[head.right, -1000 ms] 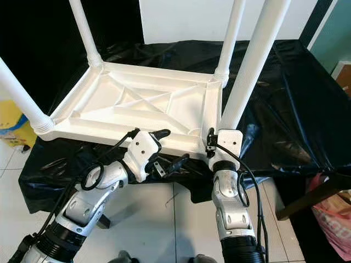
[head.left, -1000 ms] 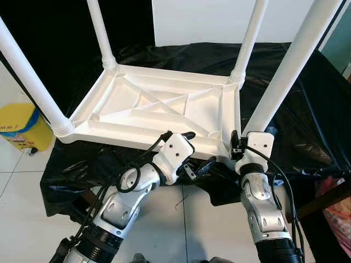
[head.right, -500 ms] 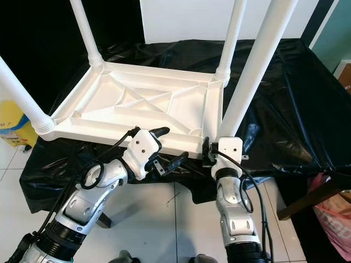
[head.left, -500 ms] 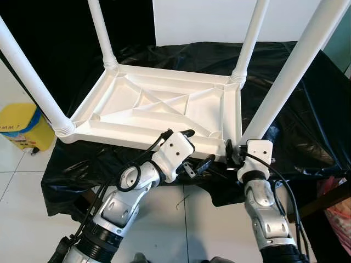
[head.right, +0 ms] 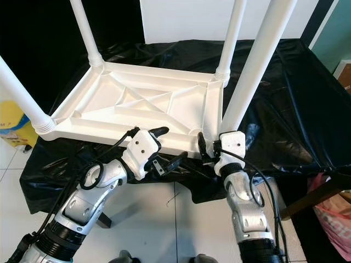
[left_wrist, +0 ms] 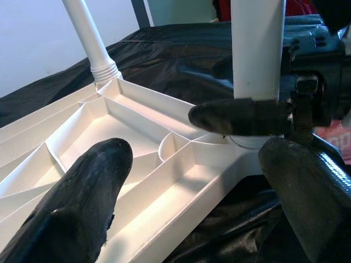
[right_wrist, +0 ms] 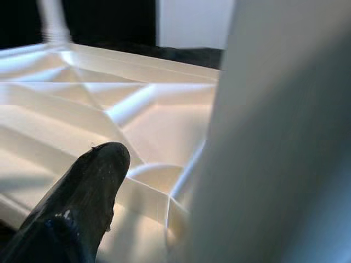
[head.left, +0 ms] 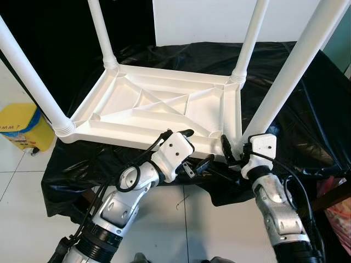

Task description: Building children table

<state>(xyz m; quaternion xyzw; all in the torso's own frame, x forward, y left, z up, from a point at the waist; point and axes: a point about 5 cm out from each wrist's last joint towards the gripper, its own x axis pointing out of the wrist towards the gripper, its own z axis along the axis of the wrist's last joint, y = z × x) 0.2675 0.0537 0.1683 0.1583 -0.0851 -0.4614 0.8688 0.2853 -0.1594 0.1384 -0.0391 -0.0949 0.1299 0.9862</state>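
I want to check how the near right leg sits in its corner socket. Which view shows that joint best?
The left wrist view: the leg meets the tabletop corner, with the right gripper clamped at its base. Both eye views hide the joint behind that gripper; the right wrist view shows the leg blurred, too close.

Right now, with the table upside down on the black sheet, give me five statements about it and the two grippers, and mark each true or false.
1. The white table lies upside down with four legs pointing up. True.
2. The right gripper is at the foot of the near right leg. True.
3. The left gripper is closed around the far left leg. False: it is open at the table's near edge, its fingers apart over the rim.
4. A red sheet covers the surface below. False: the sheet is black.
5. A yellow container stands on the floor to the robot's left. True.
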